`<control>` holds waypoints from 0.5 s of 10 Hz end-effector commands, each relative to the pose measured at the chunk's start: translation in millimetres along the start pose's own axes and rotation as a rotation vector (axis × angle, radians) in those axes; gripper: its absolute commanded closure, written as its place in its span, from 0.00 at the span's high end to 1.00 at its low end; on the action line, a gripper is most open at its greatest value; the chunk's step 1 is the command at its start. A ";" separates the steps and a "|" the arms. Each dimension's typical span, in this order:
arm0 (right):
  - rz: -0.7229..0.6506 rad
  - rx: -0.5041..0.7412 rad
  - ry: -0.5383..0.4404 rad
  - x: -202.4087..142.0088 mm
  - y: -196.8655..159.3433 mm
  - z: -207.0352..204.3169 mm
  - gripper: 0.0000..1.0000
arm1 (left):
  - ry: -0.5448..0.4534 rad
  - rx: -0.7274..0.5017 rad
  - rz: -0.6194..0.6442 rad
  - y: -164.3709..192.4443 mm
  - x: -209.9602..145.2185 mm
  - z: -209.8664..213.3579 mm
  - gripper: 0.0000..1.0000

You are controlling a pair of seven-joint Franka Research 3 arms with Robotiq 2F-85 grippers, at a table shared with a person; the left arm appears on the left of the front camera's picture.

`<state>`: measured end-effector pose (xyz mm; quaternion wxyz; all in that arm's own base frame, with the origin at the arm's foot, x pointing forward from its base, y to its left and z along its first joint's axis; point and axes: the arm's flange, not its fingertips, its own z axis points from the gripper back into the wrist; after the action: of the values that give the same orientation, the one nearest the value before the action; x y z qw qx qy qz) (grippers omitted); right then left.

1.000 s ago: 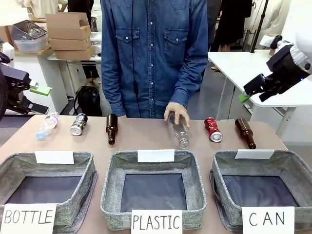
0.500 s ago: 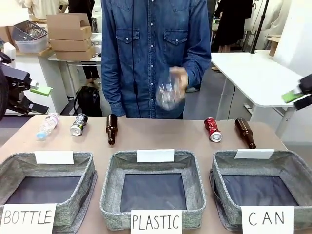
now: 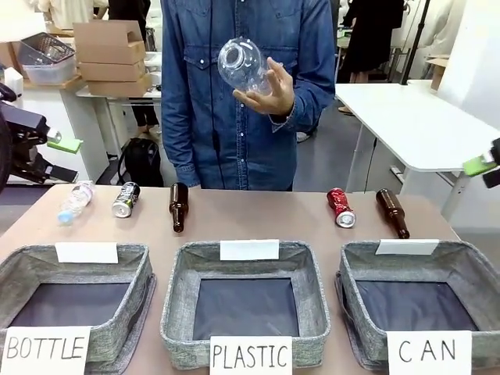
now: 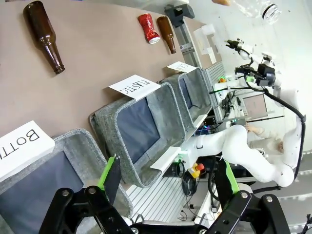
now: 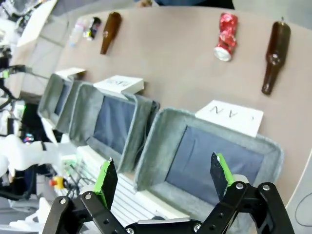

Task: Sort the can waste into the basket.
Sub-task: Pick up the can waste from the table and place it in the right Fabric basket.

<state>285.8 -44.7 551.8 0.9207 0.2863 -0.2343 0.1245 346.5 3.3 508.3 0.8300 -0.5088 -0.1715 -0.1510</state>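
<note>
The dented red can (image 3: 341,208) lies on the table's far right, behind the CAN basket (image 3: 349,301), whose dark bottom holds nothing. Second from the left lies the silver-and-black can (image 3: 125,198). My left gripper (image 3: 64,146) hovers off the table's left edge; in its wrist view it (image 4: 169,175) is open and holds nothing, with the red can (image 4: 148,28) far off. My right gripper (image 3: 486,168) hangs at the right edge. In its wrist view it (image 5: 163,178) is open above the CAN basket (image 5: 161,127), with the red can (image 5: 225,30) beyond.
A person in a denim shirt holds a clear plastic bottle (image 3: 244,66) at chest height. Brown bottles (image 3: 179,206) (image 3: 393,212) and a small plastic bottle (image 3: 76,201) lie in the far row. The PLASTIC basket (image 3: 178,289) and the BOTTLE basket (image 3: 139,269) stand along the near edge.
The person has lifted the clear bottle off the table up to chest height. My right gripper has drawn back to the picture's right edge.
</note>
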 end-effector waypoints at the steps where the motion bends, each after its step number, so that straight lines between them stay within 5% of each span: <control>1: 0.062 -0.032 -0.007 40.2 18.0 -48.4 1.00 | -0.011 -0.021 -0.021 -0.3 2.3 -0.2 1.00; 5: 0.026 -0.028 -0.020 52.7 12.0 -53.7 1.00 | -0.011 -0.021 -0.021 -0.3 2.3 -0.2 1.00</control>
<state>350.1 18.5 539.3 0.9225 0.2681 -0.2326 0.1518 347.1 3.6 508.1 0.8299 -0.5089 -0.1713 -0.1515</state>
